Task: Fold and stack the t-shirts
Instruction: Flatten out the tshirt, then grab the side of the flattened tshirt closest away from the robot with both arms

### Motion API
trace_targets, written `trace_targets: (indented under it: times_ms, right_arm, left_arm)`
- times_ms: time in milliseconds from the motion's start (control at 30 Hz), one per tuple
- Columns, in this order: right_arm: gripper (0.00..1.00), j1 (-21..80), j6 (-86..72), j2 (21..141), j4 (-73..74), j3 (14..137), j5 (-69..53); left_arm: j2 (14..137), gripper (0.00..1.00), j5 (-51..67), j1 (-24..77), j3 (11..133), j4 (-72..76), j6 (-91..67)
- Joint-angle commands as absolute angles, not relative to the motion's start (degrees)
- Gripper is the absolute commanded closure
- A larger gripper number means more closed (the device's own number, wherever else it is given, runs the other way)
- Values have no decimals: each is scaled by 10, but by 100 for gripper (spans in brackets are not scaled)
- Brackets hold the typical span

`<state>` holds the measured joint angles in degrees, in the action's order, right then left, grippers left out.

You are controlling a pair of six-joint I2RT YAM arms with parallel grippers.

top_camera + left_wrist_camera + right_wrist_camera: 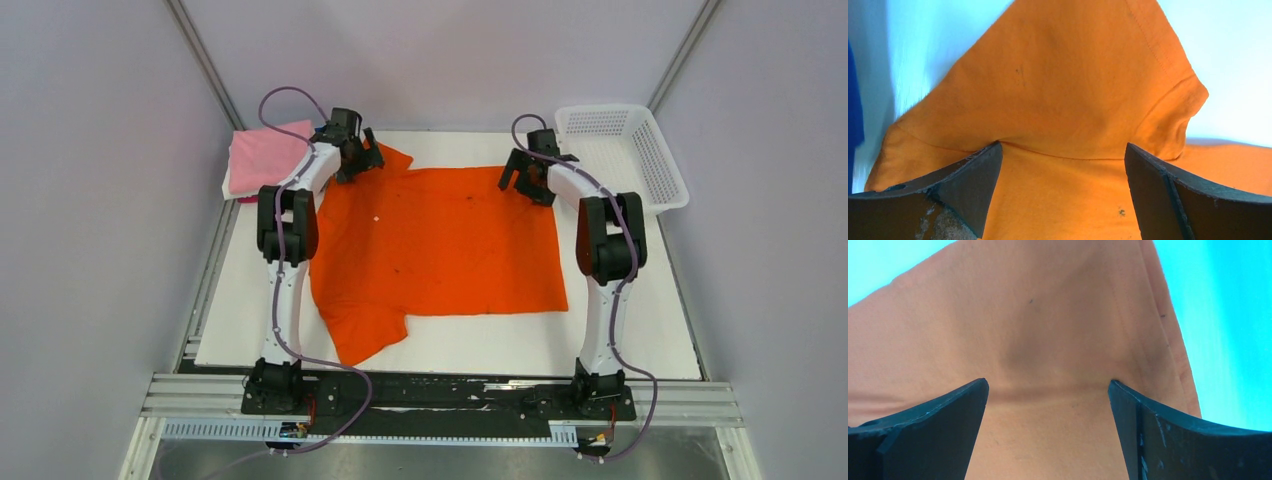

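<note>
A large bright orange t-shirt (435, 240) lies spread flat across the white table, one sleeve pointing toward the near left. My left gripper (362, 158) hovers over its far left sleeve, jaws wide open, with orange cloth (1063, 115) under and between the fingers (973, 185). Over the shirt's far right corner my right gripper (527, 178) also stands open, fabric (1038, 340) showing between its fingers (1148, 430). Folded shirts sit at the far left, a pink t-shirt (262, 158) on top. A blue edge (854, 115) shows at the left of the left wrist view.
A white plastic mesh basket (625, 150) stands at the far right corner. The white table (620, 340) is walled by grey panels on both sides. An aluminium rail (440, 400) with both arm bases runs along the near edge.
</note>
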<state>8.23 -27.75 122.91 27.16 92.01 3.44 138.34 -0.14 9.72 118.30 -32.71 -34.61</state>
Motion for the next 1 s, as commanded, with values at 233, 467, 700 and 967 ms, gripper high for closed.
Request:
trace_targets:
  times_ms: [233, 467, 700, 967]
  right_arm:
    - [0, 73, -229, 1318, 323, 1088, 52]
    - [0, 85, -202, 1214, 316, 1049, 59]
    - [0, 110, -199, 1088, 307, 954, 14]
    - [0, 152, -287, 912, 286, 751, 14]
  left_arm:
    - [1515, 0, 100, 77, 1381, -346, -304]
    - [1380, 0, 114, 85, 1300, -340, -275]
    - [1129, 0, 42, 114, 1081, -341, -274]
    - [844, 0, -84, 229, 726, -386, -360]
